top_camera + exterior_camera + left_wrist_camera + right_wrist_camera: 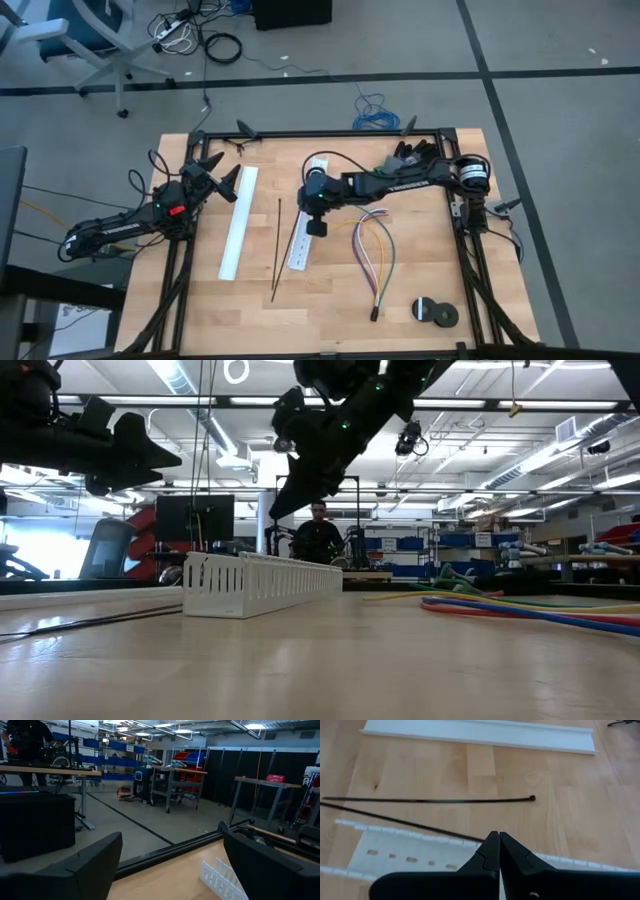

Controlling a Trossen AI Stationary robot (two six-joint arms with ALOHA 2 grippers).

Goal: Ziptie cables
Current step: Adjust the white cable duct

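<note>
The right gripper (495, 845), fingers pressed together, hangs over the slotted white channel (300, 240), which blocks the way straight down. Just beyond its tips two zipties (427, 800) lie across bare wood, with the flat white cover (238, 222) farther out. On its other side the cables (375, 250) curve over the table (330, 300), open boards around them. The left gripper (222, 172), fingers spread, waits well apart past the cover.
</note>
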